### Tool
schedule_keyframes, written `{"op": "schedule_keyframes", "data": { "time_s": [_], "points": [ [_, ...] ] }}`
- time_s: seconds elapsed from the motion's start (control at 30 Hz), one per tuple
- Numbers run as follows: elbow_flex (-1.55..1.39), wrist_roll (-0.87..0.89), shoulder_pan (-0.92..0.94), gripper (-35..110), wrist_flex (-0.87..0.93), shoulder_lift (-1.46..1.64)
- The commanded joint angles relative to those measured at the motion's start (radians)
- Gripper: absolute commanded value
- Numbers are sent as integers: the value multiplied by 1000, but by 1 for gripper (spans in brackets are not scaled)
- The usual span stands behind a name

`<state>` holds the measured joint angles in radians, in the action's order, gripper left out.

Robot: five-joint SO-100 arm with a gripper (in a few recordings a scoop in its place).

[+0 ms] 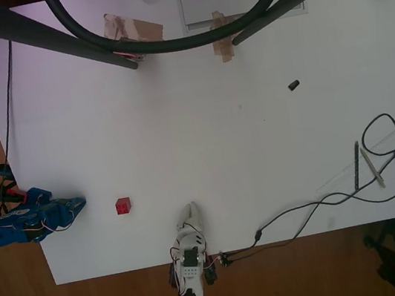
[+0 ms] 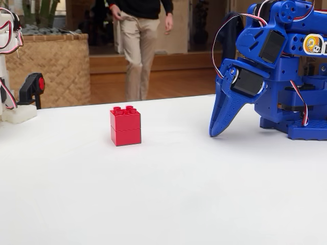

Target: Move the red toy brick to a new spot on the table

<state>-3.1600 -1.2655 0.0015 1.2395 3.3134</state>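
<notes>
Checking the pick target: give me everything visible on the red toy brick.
The red toy brick is bright red glossy plastic, roughly cubic, with a horizontal seam as if two bricks were stacked, studs on top. It stands upright on the white table, touching nothing else. The blue gripper is beside it, apart, tips down near the table.

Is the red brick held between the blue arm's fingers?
No, the red brick stands alone on the white table, apart from the blue fingers.
</notes>
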Motion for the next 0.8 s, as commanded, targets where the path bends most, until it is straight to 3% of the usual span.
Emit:
{"op": "schedule_keyframes", "data": {
  "time_s": [0.0,0.5,0.77],
  "points": [
    [121,-72,15,0,17,-15],
    [950,32,-67,12,-149,-960],
    [1019,-67,31,23,-328,-1187]
  ]
}}
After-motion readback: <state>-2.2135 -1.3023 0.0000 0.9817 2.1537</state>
